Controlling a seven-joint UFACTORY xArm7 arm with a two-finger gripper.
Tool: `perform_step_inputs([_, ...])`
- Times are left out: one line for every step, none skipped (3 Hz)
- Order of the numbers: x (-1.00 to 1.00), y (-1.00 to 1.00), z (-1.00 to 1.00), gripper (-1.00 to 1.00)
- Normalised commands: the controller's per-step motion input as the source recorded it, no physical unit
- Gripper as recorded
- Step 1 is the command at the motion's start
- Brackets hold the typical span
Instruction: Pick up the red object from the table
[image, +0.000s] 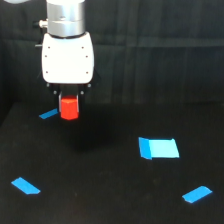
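Note:
The red object, a small bright red-orange block, sits directly under the white gripper body in the upper left of the exterior view. My gripper is shut on the block's top. Only short dark fingers show at the block's upper edges. The block looks raised a little off the black table, with a faint darker patch on the surface below and to the exterior view's right of it. The fingertips themselves are hard to make out against the dark background.
Blue tape pieces lie on the table: a small strip just left of the block, a large rectangle at right of centre, one at the front left and one at the front right. A dark curtain stands behind.

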Motion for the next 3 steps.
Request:
perform_step_inputs([-0.03, 0.01, 0.00, -0.96])
perform_step_inputs([0.02, 0.12, -0.03, -0.95])
perform_step_inputs([-0.01, 0.07, -0.09, -0.96])
